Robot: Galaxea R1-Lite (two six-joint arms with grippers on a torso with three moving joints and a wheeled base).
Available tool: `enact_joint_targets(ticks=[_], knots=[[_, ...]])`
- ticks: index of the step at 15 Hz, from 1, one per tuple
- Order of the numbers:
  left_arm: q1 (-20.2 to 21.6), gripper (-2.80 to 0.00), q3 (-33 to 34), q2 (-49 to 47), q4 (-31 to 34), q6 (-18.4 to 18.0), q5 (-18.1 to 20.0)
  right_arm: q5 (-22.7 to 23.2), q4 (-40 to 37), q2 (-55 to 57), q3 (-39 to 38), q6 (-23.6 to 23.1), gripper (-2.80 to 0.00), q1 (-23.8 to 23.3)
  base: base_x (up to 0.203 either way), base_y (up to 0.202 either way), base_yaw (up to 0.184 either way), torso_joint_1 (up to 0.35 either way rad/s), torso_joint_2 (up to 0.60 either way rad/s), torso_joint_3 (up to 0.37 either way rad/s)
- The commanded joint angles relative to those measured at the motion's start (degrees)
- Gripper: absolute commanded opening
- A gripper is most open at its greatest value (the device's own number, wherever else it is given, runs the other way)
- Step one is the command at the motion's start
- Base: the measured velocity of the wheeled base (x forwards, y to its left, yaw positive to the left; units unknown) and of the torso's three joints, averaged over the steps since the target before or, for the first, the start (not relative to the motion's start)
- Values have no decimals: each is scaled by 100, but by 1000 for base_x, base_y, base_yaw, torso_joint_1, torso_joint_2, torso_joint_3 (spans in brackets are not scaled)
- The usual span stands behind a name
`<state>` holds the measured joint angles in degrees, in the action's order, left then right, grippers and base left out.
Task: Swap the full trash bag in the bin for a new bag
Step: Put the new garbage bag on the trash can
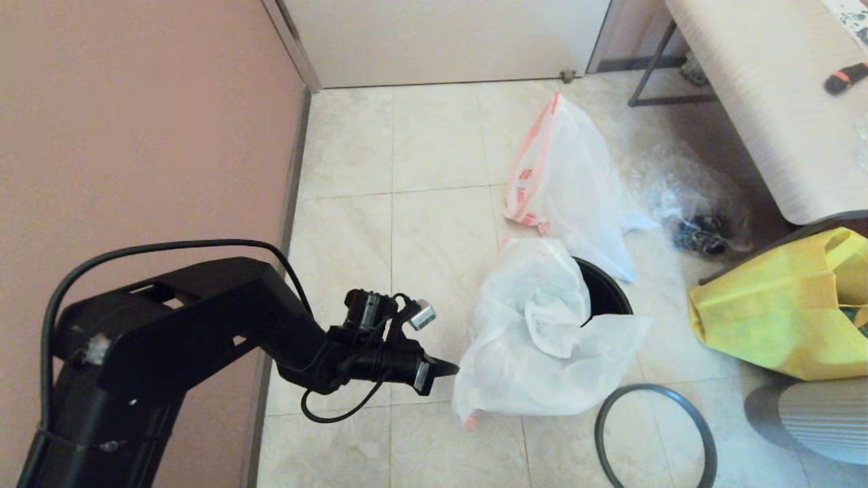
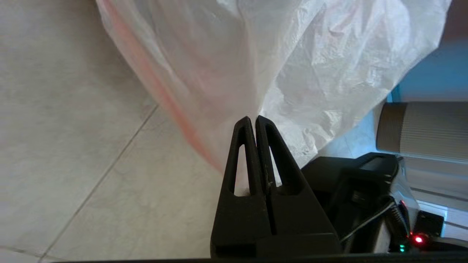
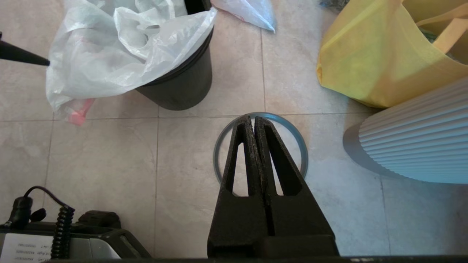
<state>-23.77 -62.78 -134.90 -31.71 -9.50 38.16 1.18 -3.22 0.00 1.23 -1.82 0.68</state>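
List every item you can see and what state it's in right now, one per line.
Thin white plastic bag: draped over bin mouth, spilling down the side.
Round black plastic bin: upright.
Grey hoop ring: off, flat on floor.
Bulky white bag: out, on floor.
Left end effector: shut at thin bag's edge.
Right end effector: shut, empty.

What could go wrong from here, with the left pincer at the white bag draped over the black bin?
1. The left pincer could end up pinching the new bag only at its tips, so the thin film may slip or tear.
2. The bag hangs mostly over one side of the bin; a pull could drag it off or tip the bin.
3. The rim ring lies on the floor below the shut right pincer, so nothing clamps the bag.
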Motion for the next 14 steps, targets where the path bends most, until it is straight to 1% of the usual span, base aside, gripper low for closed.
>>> enact_joint_targets(ticks=[1,3,5,7,8,10,13,14], knots=[[21,0,-15,-104,-44,-72,25,5,-3,9,0,-3,-280,2,0,0,0,0,0,0],[57,0,33,-51,-3,-139,36,5,-3,9,0,-3,-280,0,0,0,0,0,0,0],[57,0,247,22,-34,-200,63,5,-3,9,0,-3,-280,2,0,0,0,0,0,0],[58,0,347,-7,-9,-623,142,5,-3,9,0,-3,-280,2,0,0,0,0,0,0],[46,0,350,-99,-25,-726,170,5,-3,9,0,-8,-280,-3,0,0,0,0,0,0],[-13,0,95,-306,-22,-828,242,5,-3,9,0,-3,-280,-1,0,0,0,0,0,0],[-84,0,-640,-728,47,-844,245,5,-3,9,0,-4,-280,2,0,0,0,0,0,0],[-109,0,-868,-790,230,-844,245,5,-3,9,0,-3,-280,2,0,0,0,0,0,0]])
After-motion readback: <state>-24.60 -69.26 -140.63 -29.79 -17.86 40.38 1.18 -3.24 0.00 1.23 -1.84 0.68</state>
